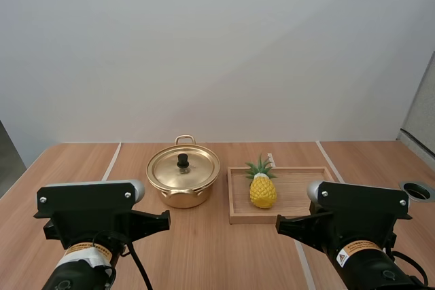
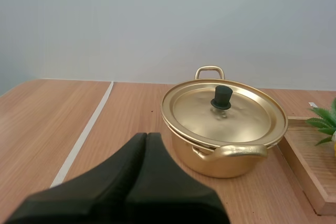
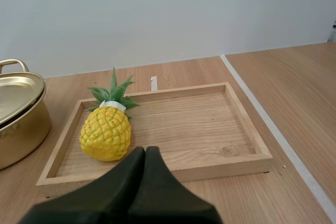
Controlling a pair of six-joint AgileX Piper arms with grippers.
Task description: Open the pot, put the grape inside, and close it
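A golden pot (image 1: 182,193) stands mid-table with its lid (image 1: 194,169) on, black knob (image 1: 183,161) up. To its right a yellow toy pineapple (image 1: 263,190) lies in the left part of a wooden tray (image 1: 302,191); I see no grapes. My left gripper (image 1: 167,219) hovers near the table's front, short of the pot (image 2: 220,158), fingers together as one wedge (image 2: 147,137). My right gripper (image 1: 278,224) hangs before the tray's front rim (image 3: 173,173), shut (image 3: 145,150), just short of the pineapple (image 3: 106,132).
White tape lines (image 1: 111,162) (image 1: 327,159) run across the wooden table on either side of the pot and tray. A round dark cable port (image 1: 416,190) sits near the table's right edge. The tray's right half (image 3: 210,124) is bare.
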